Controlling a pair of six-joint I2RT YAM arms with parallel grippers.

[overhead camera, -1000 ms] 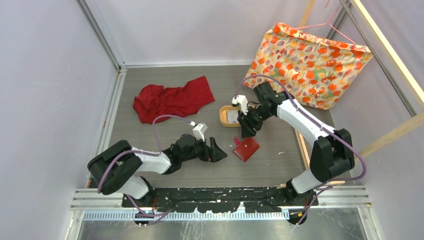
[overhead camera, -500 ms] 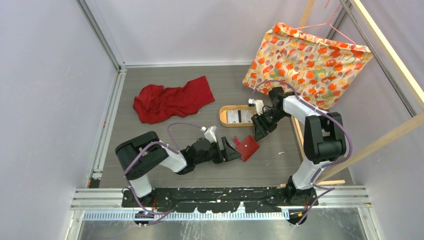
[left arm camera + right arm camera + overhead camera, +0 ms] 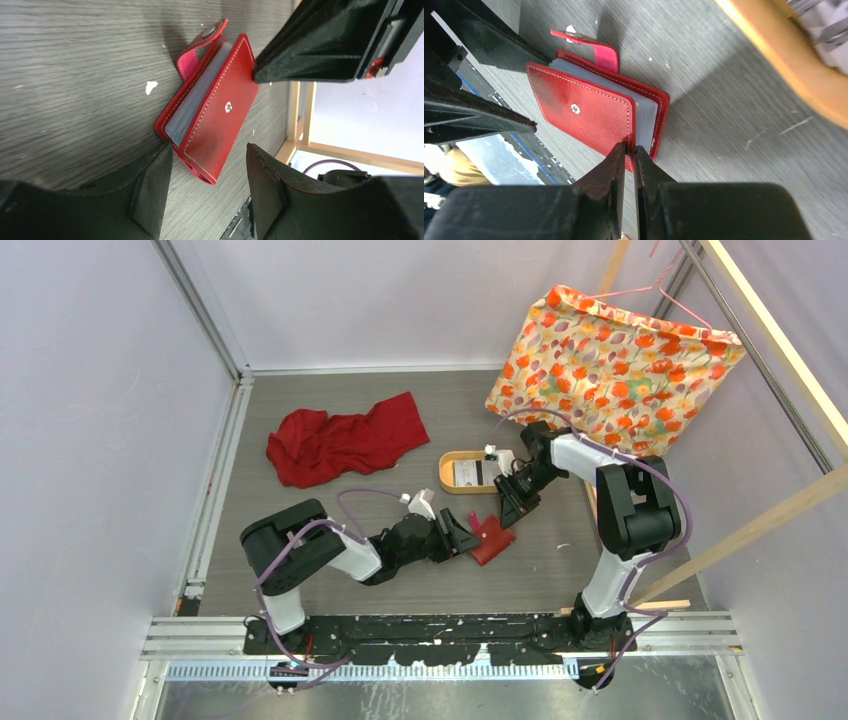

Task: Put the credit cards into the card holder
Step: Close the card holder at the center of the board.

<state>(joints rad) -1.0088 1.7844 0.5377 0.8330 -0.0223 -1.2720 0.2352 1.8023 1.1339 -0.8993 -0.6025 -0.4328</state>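
The red card holder [image 3: 493, 540] lies on the table, its cover slightly lifted and its snap tab loose [image 3: 202, 47]. My right gripper [image 3: 509, 510] is shut on a corner of the top cover [image 3: 628, 150]; pale inner pockets [image 3: 644, 112] show under it. My left gripper [image 3: 466, 537] is open, its jaws on either side of the holder's near corner [image 3: 207, 167] without gripping it. The credit cards [image 3: 478, 472], pale with dark print, lie in the oval tan tray [image 3: 446, 472] behind the holder.
A crumpled red cloth [image 3: 345, 437] lies at the back left. A floral fabric bag [image 3: 615, 365] hangs at the back right. The tray's rim [image 3: 784, 65] is close to my right gripper. A wooden strip [image 3: 598, 525] runs along the table's right edge.
My left gripper has moved right up to the card holder, its jaws now around the near corner. My right gripper has shifted slightly and holds the cover's far corner.
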